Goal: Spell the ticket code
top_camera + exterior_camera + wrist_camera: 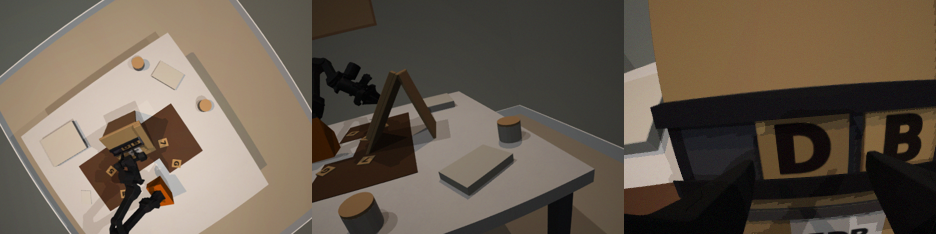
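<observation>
The wooden board (118,138) (385,100) (794,45) leans as an A-frame. Its dark rail (116,151) (749,107) holds tile D (126,147) (804,150) and, to its right, tile B (135,143) (906,132). A narrow gap parts them; left of D the channel is bare. My gripper (127,152) (378,99) (810,164) is open, its fingertips either side of D, clear of its edges. The ticket (136,150) (839,227) below the rail is partly cut off and unreadable. Loose tiles are 7 (163,142) (366,159), G (176,163) (325,171), 5 (111,171) and a partly hidden tile (122,193).
An orange block (167,197) (323,141) stands near the arm. A pale slab (64,143) (440,100) lies left of the board, a smaller slab (168,75) (477,164) beyond it. Two wooden-lidded jars (137,62) (205,105) (509,129) (362,214) stand near the counter edges.
</observation>
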{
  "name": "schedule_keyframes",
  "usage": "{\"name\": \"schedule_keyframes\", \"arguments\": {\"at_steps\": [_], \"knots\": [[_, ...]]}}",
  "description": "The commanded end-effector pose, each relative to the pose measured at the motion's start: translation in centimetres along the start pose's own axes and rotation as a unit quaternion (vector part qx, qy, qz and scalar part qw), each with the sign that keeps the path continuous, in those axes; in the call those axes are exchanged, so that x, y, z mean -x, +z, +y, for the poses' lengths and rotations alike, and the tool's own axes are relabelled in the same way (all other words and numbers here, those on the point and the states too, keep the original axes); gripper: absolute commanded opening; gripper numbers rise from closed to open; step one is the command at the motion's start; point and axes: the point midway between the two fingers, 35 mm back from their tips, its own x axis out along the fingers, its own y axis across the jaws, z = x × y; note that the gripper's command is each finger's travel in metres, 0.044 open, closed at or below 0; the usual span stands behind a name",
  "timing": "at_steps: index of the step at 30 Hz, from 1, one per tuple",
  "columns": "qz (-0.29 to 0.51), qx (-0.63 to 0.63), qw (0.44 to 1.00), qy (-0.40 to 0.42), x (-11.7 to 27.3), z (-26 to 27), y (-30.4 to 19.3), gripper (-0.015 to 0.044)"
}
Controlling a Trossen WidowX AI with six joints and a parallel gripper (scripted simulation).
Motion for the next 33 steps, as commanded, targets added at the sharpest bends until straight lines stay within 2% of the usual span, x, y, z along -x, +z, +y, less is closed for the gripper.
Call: {"name": "schedule_keyframes", "arguments": {"at_steps": [1, 33], "knots": [[-0.001, 0.003, 1.0, 0.001, 0.3, 0.0, 0.0, 0.0295], [-0.001, 0.003, 1.0, 0.001, 1.8, -0.2, 0.0, 0.0295]]}}
